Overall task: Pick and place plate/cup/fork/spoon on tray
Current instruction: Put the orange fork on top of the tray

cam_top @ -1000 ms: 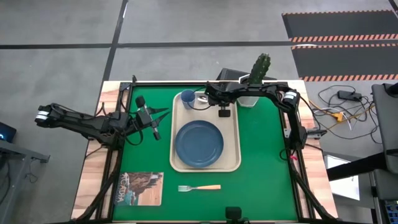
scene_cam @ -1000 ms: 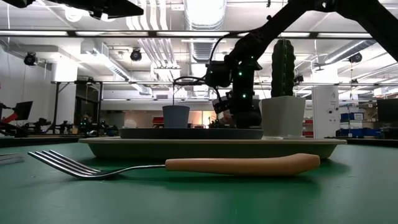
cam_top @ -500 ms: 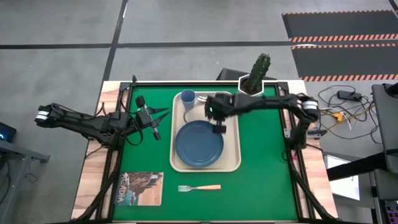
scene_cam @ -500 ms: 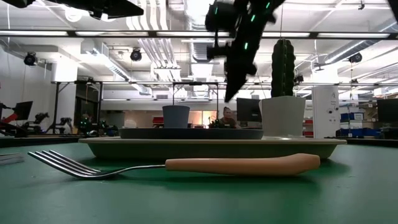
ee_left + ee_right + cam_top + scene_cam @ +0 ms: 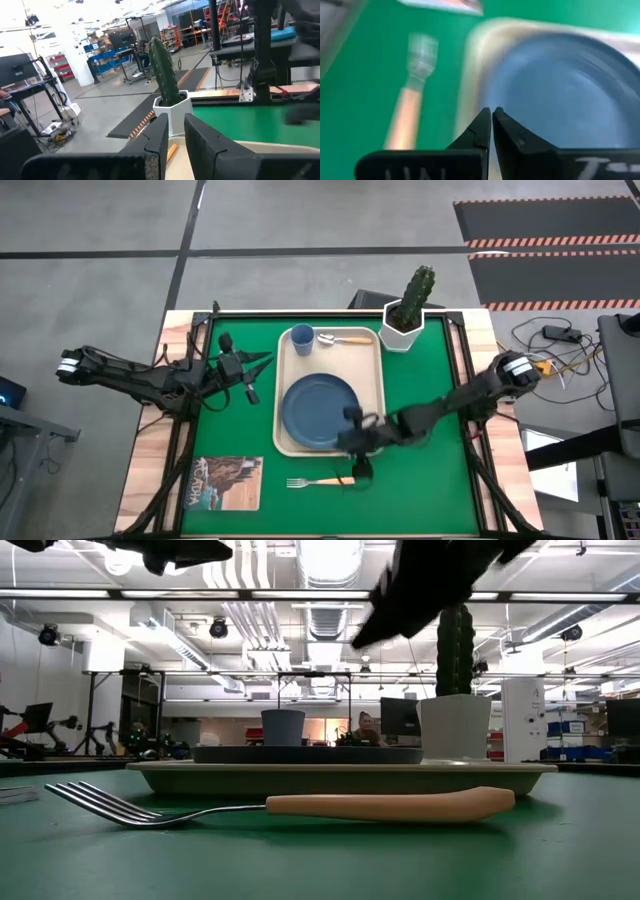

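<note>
Left gripper (image 5: 238,367): you see it parked over the green mat left of the tray, its dark fingers (image 5: 159,137) standing slightly apart and holding nothing.
Booklet (image 5: 224,482): flat, picture-covered, at the near left corner of the mat.
Tray (image 5: 379,405): cream-beige, rounded corners, raised rim, lying mid-table.
Cup (image 5: 302,338): small blue cylinder in the tray's far left corner.
Plate (image 5: 318,410): round, dark blue, raised rim, filling the tray's near half.
Spoon (image 5: 343,339): silver bowl and orange handle, lying across the tray's far end, right of the cup.
Fork (image 5: 314,482): silver tines pointing left, tan handle to the right, on the mat just near of the tray.
Right gripper (image 5: 358,465): you find it well above the tray's near edge, over the fork's handle end; its fingers (image 5: 480,131) are pressed almost together with nothing between them.
Cactus pot (image 5: 402,330): white hexagonal pot with a ribbed green column, beyond the tray's far right corner.
Views: the low view alone gives you the fork's (image 5: 290,806) smooth rounded handle in profile; only the high and left wrist views show the spoon.
</note>
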Tool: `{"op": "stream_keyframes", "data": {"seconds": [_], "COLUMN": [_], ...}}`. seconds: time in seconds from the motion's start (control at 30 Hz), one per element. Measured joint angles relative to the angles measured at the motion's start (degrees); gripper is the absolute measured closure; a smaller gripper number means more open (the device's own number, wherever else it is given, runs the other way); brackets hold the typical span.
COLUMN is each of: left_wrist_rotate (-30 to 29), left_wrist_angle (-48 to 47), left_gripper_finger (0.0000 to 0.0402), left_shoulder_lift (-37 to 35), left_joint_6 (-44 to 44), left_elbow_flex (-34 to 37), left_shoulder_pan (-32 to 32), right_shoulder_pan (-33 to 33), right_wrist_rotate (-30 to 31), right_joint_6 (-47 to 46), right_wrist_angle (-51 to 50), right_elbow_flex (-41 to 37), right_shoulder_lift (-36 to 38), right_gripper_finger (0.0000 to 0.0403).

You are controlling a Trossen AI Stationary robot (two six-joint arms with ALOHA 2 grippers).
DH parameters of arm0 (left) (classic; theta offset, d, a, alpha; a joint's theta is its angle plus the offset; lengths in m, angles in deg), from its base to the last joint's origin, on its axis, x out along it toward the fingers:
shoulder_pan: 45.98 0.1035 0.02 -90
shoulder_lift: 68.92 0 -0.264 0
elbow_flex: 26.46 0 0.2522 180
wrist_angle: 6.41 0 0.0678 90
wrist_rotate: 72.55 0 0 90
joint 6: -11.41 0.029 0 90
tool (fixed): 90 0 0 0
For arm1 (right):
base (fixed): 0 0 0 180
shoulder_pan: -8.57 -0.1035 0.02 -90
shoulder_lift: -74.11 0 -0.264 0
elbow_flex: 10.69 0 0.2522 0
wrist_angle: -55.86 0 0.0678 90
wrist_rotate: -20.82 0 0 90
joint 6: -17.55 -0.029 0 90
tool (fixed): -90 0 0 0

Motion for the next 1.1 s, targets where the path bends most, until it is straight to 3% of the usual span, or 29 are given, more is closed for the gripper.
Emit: {"op": "stream_keyframes", "data": {"seconds": [0.13, 0.4, 0.63, 0.87, 1.1], "left_wrist_rotate": [0.26, 0.39, 0.39, 0.39, 0.39], "left_wrist_angle": [2.24, 2.69, 1.89, 2.45, 3.92], "left_gripper_finger": [0.0357, 0.0357, 0.0357, 0.0357, 0.0357], "left_shoulder_lift": [0.04, 0.13, 0.42, 0.52, 0.37], "left_joint_6": [-0.21, -1.50, -1.63, 0.03, 2.04], "left_elbow_flex": [0.00, 0.00, 0.07, 0.02, 0.00], "left_shoulder_pan": [0.00, -0.01, -0.04, -0.04, -0.02], "right_shoulder_pan": [-5.45, -9.80, -11.63, -11.83, -10.69], "right_wrist_rotate": [3.12, 3.86, 4.37, 4.30, 4.04], "right_joint_6": [-2.82, -6.64, -10.03, -15.83, -18.27], "right_wrist_angle": [3.42, -6.78, -11.06, -14.55, -17.29], "right_elbow_flex": [2.00, 17.09, 25.86, 28.04, 28.13], "right_shoulder_lift": [-3.45, -12.71, -19.94, -24.65, -24.06], "right_gripper_finger": [0.0394, 0.0394, 0.0394, 0.0394, 0.0374]}}
